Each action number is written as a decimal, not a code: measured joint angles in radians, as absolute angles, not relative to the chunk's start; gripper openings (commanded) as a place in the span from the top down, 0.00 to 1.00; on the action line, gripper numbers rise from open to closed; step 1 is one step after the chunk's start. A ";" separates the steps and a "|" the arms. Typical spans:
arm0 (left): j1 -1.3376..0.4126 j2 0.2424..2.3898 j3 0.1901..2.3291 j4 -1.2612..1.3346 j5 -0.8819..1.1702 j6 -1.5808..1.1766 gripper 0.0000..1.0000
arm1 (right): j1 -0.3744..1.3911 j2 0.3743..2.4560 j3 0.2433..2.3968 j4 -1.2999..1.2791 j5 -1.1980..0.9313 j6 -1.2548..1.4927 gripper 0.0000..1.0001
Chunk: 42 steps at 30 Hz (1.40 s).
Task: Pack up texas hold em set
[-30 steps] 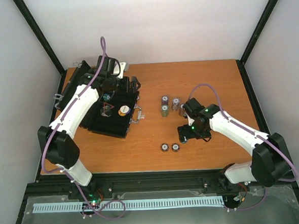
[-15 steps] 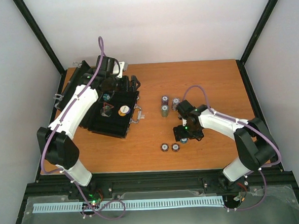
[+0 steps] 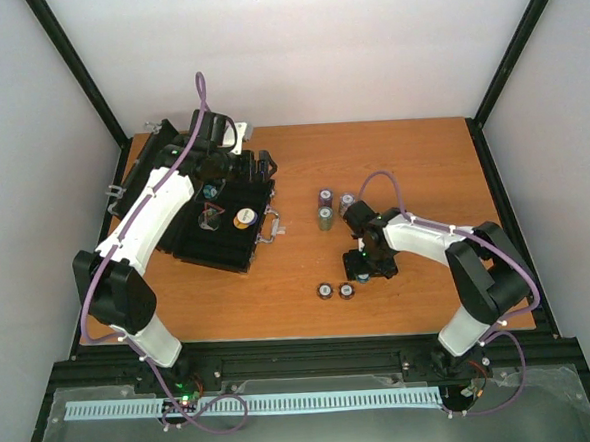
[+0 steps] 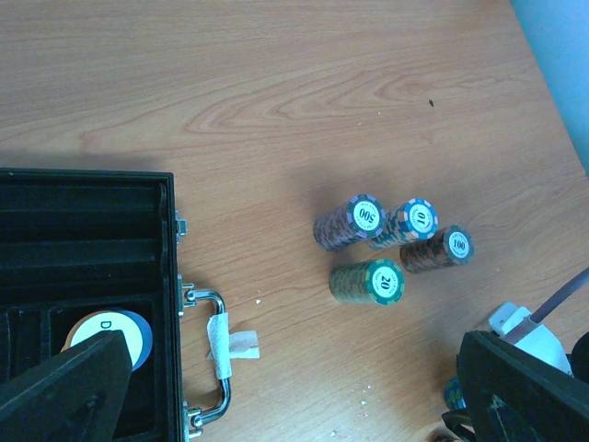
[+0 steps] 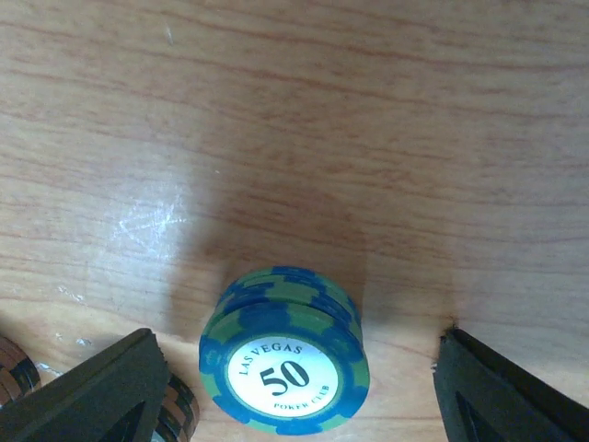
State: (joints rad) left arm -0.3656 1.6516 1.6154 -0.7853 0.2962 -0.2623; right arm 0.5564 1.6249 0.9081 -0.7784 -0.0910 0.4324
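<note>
Straddling blue chip stack [image 5: 285,354], right claw [image 5: 299,368]

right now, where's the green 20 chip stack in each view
top camera: green 20 chip stack, nearest one of the cluster right of the case
left wrist: centre right, just below the 500 stack
right wrist: not in it
shared landmark: the case handle, left of the stack in both

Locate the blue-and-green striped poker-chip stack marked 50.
Right wrist view, bottom centre: the blue-and-green 50 stack stands on the wooden table between the right gripper's open fingers. From above, that is just right of two short chip stacks.
</note>
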 measured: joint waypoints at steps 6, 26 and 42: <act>-0.366 1.652 1.615 -0.787 0.296 -0.252 0.00 | 0.560 1.639 0.918 -0.783 -0.081 0.436 0.23; -0.364 1.652 1.615 -0.810 0.295 -0.233 0.00 | 0.600 1.678 0.945 -0.804 -0.004 0.455 0.56; -0.355 1.652 1.589 -0.815 0.302 -0.204 0.00 | 0.608 1.693 0.972 -0.821 -0.007 0.450 0.84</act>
State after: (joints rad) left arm -0.3553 1.6516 1.5890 -0.8154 0.3023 -0.2043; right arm 0.6079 1.6932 0.9718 -0.8211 -0.0074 0.4503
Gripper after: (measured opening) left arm 0.995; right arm 0.429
